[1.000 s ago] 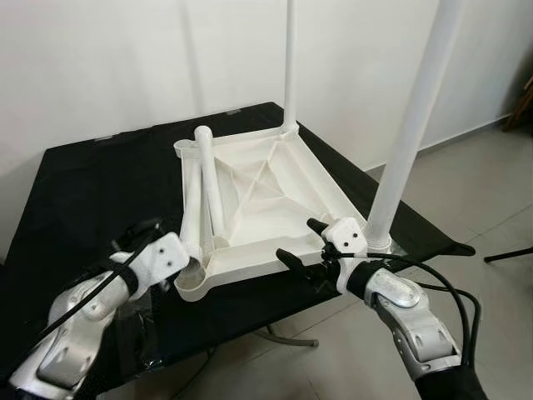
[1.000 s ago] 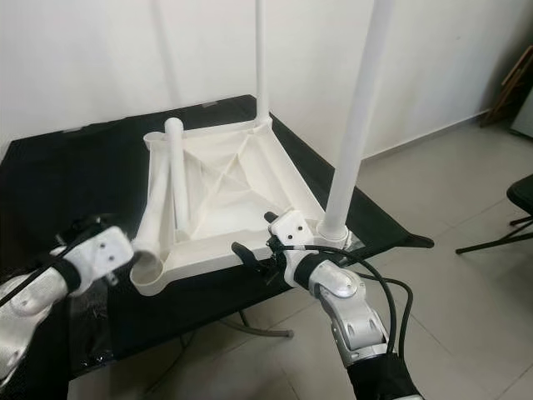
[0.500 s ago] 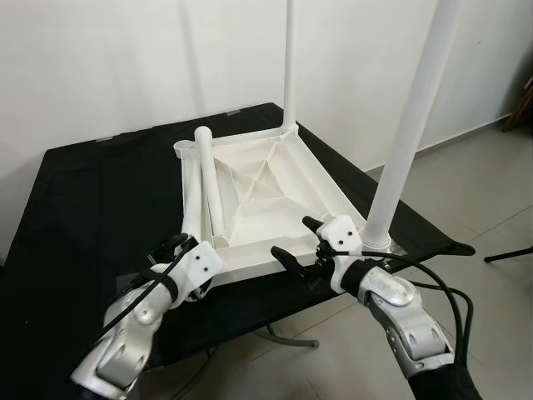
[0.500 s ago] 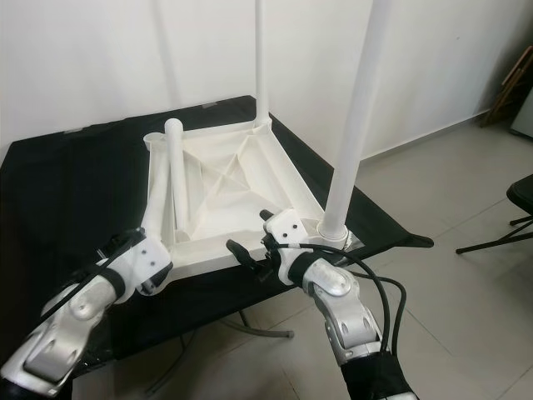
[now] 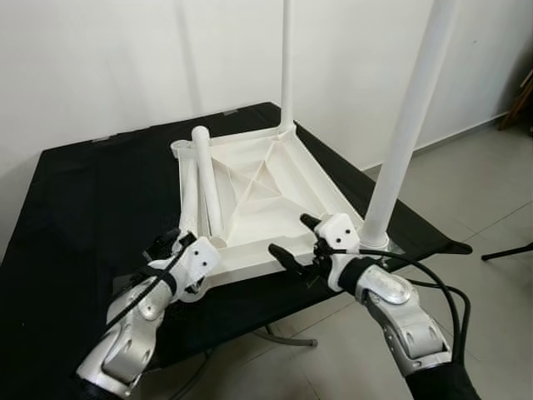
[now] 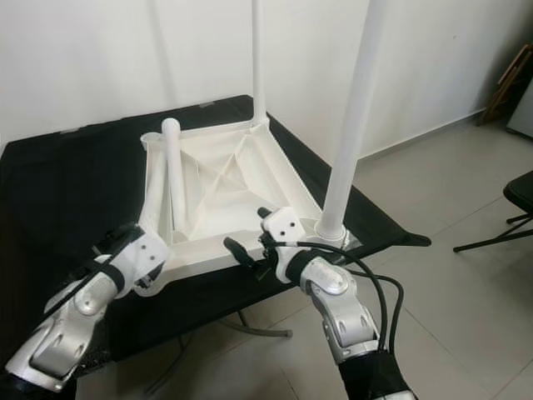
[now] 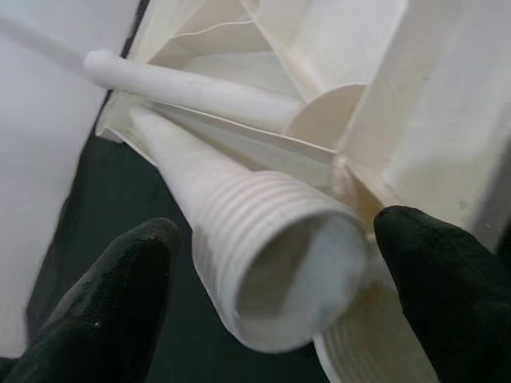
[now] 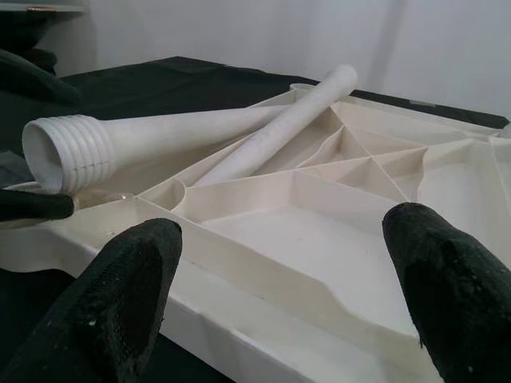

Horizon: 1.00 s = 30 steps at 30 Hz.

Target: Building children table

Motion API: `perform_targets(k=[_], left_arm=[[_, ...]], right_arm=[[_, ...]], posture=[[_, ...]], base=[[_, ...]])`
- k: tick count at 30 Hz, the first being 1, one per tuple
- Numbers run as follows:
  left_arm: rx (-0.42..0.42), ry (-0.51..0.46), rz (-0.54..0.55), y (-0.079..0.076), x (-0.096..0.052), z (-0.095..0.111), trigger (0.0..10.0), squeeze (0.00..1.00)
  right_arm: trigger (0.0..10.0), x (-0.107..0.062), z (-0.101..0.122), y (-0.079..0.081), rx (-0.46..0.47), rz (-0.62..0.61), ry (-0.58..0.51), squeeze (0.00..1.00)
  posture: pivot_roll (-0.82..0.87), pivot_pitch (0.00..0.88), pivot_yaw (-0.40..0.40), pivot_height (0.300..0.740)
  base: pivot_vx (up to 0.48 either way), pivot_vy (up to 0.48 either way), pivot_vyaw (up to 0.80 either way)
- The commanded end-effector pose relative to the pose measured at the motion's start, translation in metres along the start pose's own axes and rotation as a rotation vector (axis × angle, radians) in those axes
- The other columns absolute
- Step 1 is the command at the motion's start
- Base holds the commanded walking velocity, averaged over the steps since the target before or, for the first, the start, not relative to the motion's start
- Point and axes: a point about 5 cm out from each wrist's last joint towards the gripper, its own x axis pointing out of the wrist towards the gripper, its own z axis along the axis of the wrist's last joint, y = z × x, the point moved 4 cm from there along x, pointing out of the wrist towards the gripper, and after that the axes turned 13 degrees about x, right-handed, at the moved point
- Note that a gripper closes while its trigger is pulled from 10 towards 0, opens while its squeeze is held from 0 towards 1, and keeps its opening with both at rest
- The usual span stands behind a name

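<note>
A white plastic table top (image 5: 275, 196) lies upside down on the black table (image 5: 92, 192). Two white legs stand upright in its right corners, the near leg (image 5: 408, 125) and the far leg (image 5: 287, 58). Two loose legs (image 5: 206, 179) lie side by side along its left edge. At the near-left corner my left gripper (image 5: 179, 250) is open, and its fingers (image 7: 120, 295) flank the threaded end (image 7: 271, 239) of one loose leg without pressing it. My right gripper (image 5: 293, 239) hovers open over the top's front rim (image 8: 263, 295), holding nothing.
A white wall stands behind the black table. Tiled floor (image 5: 466, 183) lies to the right, with a dark chair foot (image 5: 508, 252) on it. The table's metal leg (image 5: 283, 337) shows under the front edge. An open socket (image 5: 181, 146) sits at the top's far-left corner.
My left arm has swung in from the left and brought its gripper to the near-left corner, around the loose leg's end. My right gripper has hardly moved.
</note>
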Motion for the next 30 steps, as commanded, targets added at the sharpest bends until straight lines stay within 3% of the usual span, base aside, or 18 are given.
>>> perform_targets(k=[1,5,9,12,16,20,30], left_arm=[[-0.003,-0.008,-0.028,0.005,-0.008,-0.004,10.0,0.0],[0.044,0.003,-0.036,0.012,-0.016,-0.008,10.0,0.0],[0.15,0.024,-0.054,0.021,-0.027,-0.019,10.0,0.0],[0.166,0.041,-0.035,0.024,-0.027,-0.022,10.0,0.0],[0.165,0.057,-0.009,0.026,-0.023,-0.023,10.0,0.0],[0.102,0.065,0.071,0.034,-0.014,-0.019,10.0,0.0],[0.081,0.046,0.056,0.028,-0.001,-0.011,10.0,0.0]], right_arm=[[10.0,0.002,-0.001,0.004,-0.005,0.016,0.001,0.0],[10.0,0.002,-0.002,0.004,-0.004,0.017,0.003,0.0],[10.0,0.003,-0.003,0.004,-0.004,0.022,0.007,0.0],[10.0,0.004,-0.003,0.006,-0.004,0.027,0.008,0.0],[10.0,0.005,-0.003,0.006,-0.001,0.031,0.006,0.0],[10.0,0.004,-0.001,0.005,-0.006,0.026,0.004,0.0],[10.0,0.004,0.0,0.004,-0.008,0.017,0.001,0.0]], posture=[[-0.1,0.0,0.034,0.74],[-0.09,0.0,0.033,0.74],[-0.08,0.0,0.029,0.74],[-0.08,0.0,0.03,0.74],[-0.09,0.0,0.028,0.74],[-0.09,0.0,0.032,0.74],[-0.1,0.0,0.037,0.74]], base=[[0.0,0.0,0.0],[0.0,0.0,0.0],[0.0,0.0,0.0],[0.0,0.0,0.0],[0.0,0.0,0.0],[0.0,0.0,0.0],[0.0,0.0,0.0]])
